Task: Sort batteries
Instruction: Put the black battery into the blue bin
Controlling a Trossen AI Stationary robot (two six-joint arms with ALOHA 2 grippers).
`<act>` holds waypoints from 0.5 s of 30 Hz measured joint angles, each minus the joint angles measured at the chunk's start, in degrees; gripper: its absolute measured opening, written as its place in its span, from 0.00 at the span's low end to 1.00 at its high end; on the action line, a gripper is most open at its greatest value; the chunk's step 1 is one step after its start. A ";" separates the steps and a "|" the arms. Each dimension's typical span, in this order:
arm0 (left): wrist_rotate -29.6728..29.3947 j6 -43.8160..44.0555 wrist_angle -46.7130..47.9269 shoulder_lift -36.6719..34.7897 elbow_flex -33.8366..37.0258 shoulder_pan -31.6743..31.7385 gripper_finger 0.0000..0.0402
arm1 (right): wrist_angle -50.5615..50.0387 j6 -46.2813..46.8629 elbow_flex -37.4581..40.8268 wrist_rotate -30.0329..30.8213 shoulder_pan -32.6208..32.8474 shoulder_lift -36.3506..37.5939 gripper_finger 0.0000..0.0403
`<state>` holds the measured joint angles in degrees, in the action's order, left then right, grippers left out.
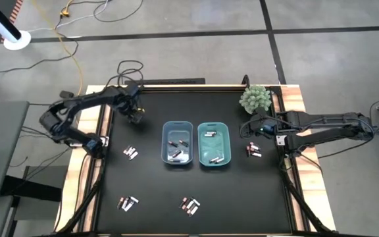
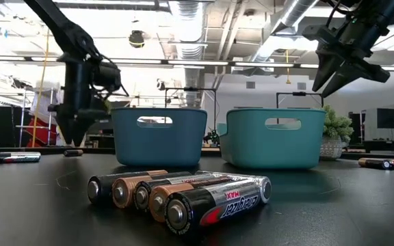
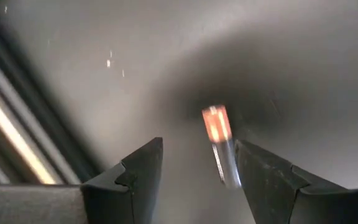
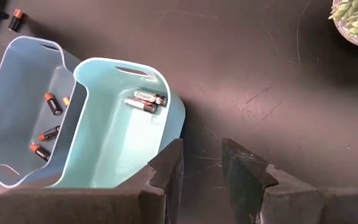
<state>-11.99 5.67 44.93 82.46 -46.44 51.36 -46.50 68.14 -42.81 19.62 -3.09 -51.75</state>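
Small batteries lie on the black table in groups: near the left edge (image 1: pixel 131 153), at the near edge (image 1: pixel 128 203) (image 1: pixel 190 206) (image 2: pixel 183 195), and by the right edge (image 1: pixel 254 151). More lie inside the blue bin (image 1: pixel 177 143) and the teal bin (image 1: pixel 214 143). My left gripper (image 1: pixel 135 117) (image 3: pixel 197 143) is open, pointing down at the far left of the table. Its fingers stand on either side of a single battery (image 3: pixel 219 140) that lies flat, close to one finger. My right gripper (image 1: pixel 249 129) (image 2: pixel 335 78) is open and holds nothing, raised just right of the teal bin.
A small potted plant (image 1: pixel 255 99) stands at the far right of the table, just beyond my right gripper. Cables (image 1: pixel 130 69) hang over the far left edge behind my left arm. The two bins sit side by side mid-table, with bare black surface around them.
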 joint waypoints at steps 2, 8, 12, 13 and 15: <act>1.09 -0.68 -1.81 1.62 0.00 0.67 0.48 | 0.00 0.55 0.00 0.00 0.00 0.00 0.32; 3.52 -1.76 -3.49 6.60 -0.40 2.40 0.48 | 0.00 1.01 0.00 0.00 0.00 0.00 0.32; 1.80 -1.06 -3.07 7.34 -0.69 1.39 0.48 | 0.00 1.03 -0.02 0.00 0.00 0.00 0.32; 1.76 -0.75 -3.01 7.28 -0.68 1.37 0.48 | -0.02 1.03 -0.02 0.00 0.00 0.00 0.32; 1.88 0.54 -2.65 7.21 -0.64 1.28 0.48 | 0.00 1.01 -0.02 0.00 0.00 0.00 0.32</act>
<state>-10.11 6.20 42.28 89.67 -47.07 52.64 -46.50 69.14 -42.83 19.62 -3.09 -51.75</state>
